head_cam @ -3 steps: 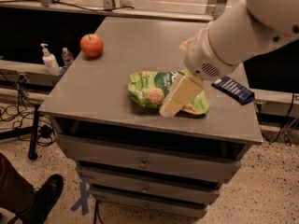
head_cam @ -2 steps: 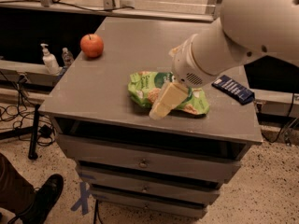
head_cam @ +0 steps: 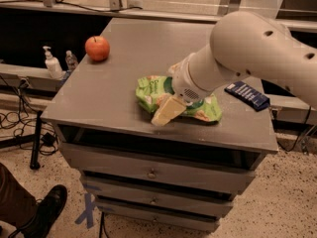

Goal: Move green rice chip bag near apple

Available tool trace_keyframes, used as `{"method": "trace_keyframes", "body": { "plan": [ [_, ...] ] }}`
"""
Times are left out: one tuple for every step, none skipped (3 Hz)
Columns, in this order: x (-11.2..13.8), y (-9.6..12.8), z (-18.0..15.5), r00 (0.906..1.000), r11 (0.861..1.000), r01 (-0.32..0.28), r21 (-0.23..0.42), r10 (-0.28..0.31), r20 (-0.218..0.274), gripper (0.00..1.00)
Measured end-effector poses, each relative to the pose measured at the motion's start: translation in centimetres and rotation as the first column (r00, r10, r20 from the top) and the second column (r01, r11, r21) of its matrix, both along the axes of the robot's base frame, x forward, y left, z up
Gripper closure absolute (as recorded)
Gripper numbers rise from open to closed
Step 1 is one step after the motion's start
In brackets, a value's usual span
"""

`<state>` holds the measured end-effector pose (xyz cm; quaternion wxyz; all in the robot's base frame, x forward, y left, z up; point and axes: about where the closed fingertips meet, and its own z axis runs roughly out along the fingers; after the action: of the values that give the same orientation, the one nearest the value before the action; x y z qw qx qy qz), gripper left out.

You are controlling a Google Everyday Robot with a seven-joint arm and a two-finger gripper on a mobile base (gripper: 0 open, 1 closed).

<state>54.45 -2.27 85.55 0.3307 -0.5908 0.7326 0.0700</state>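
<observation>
End effector at chip bag, apple behind-left

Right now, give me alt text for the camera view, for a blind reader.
A white robot arm reaches down from the right, its gripper at the front edge of a green chip bag lying on a grey drawer cabinet. A red apple sits at the back left corner, a dark-blue packet to the right.
</observation>
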Motion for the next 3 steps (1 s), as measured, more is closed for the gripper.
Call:
{"method": "trace_keyframes", "body": {
  "plan": [
    [1.2, 0.3, -0.8, 1.0, 1.0, 0.005, 0.012, -0.005, 0.005, 0.39],
    [2.0, 0.3, -0.7, 0.9999, 1.0, 0.012, 0.02, -0.012, 0.012, 0.62],
    [2.8, 0.4, 0.7, 0.9997, 0.999, 0.021, 0.025, -0.021, 0.013, 0.85]
  ]
}}
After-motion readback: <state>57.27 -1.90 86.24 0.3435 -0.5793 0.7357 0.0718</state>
